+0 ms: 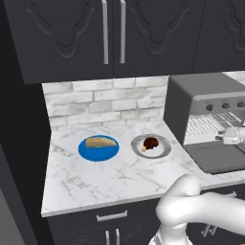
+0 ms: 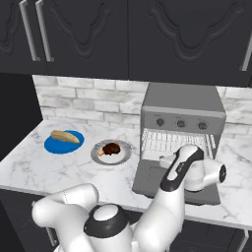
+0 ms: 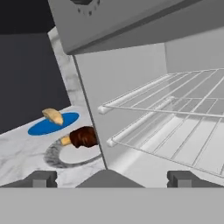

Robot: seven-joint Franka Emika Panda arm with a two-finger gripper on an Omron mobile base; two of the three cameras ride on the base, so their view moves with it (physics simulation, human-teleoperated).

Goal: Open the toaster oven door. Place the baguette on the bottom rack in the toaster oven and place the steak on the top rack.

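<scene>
The toaster oven (image 1: 191,95) (image 2: 182,98) stands on the right of the counter. Its door (image 1: 220,158) (image 2: 147,182) lies folded down flat, so both wire racks (image 3: 175,96) show inside, with nothing on them. My gripper (image 3: 111,177) (image 1: 225,137) hovers open just above the lowered door at the oven's mouth, holding nothing. The tan baguette (image 1: 100,142) (image 2: 65,136) (image 3: 53,116) rests on a blue plate (image 1: 91,153). On a grey plate (image 1: 160,150) (image 2: 123,153) next to the oven's left side lies the dark brown steak (image 1: 150,143) (image 2: 111,147) (image 3: 84,136).
A marble counter (image 1: 95,182) runs from a dark wall panel on the left to the oven. Behind it is a white brick backsplash (image 1: 95,103), with dark upper cabinets (image 1: 95,33) overhead. The lowered door stops just short of the counter's front edge.
</scene>
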